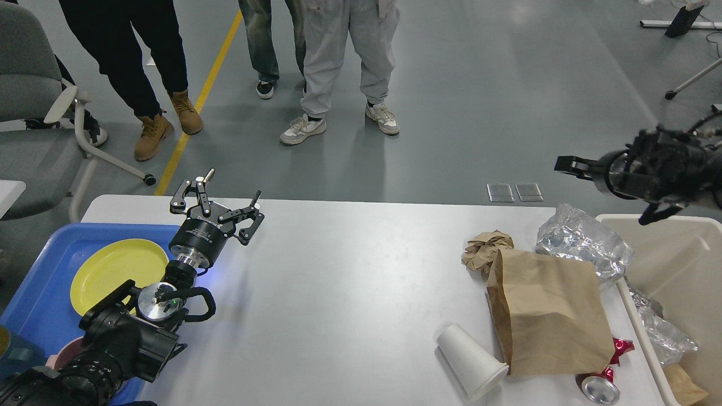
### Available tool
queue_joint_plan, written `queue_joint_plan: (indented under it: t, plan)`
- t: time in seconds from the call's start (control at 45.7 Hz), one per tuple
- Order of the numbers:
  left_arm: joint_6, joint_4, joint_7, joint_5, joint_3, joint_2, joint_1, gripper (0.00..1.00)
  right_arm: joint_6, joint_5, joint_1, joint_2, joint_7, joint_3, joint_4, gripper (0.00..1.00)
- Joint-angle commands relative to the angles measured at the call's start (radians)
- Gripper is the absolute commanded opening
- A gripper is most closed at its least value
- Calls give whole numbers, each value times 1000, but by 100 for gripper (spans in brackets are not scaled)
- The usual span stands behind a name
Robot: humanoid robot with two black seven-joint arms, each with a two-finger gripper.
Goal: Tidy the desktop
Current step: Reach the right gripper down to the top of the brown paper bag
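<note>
Left pincer (pixel 217 197) hangs spread wide and empty over the white counter (pixel 350 293), beside the blue tray (pixel 39 270). Paper bag (pixel 550 316) lies right of centre. Right pincer (pixel 569 165): spread wide and empty.

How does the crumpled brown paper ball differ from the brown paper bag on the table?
The paper ball is scrunched into a lump; the paper bag lies flat and mostly smooth. The ball is much smaller than the bag. The ball sits nearer the table's far edge, at the bag's far left corner; the bag stretches toward the near edge, its near corner at the white cup. Both are plain brown paper lying on the desktop.
</note>
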Motion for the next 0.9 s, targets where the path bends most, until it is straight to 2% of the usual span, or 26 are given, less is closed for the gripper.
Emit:
queue_joint_plan:
  t: [0.0,0.131,0.262,0.394,0.612,0.787,0.875]
  plan:
    - [0,0,0,0,0,0,0,96,144,1,138,82,1,-26,100,100]
    - [0,0,0,0,0,0,0,96,357,3,300,128,7,-14,215,100]
    - [0,0,0,0,0,0,0,96,567,4,405,153,9,-2,259,100]
    - [0,0,0,0,0,0,0,96,695,6,484,153,10,7,299,100]
    - [0,0,0,0,0,0,0,96,692,7,478,148,9,18,301,100]
    - [0,0,0,0,0,0,0,96,582,7,340,148,3,27,293,100]
    - [0,0,0,0,0,0,0,96,559,6,290,147,1,26,293,100]
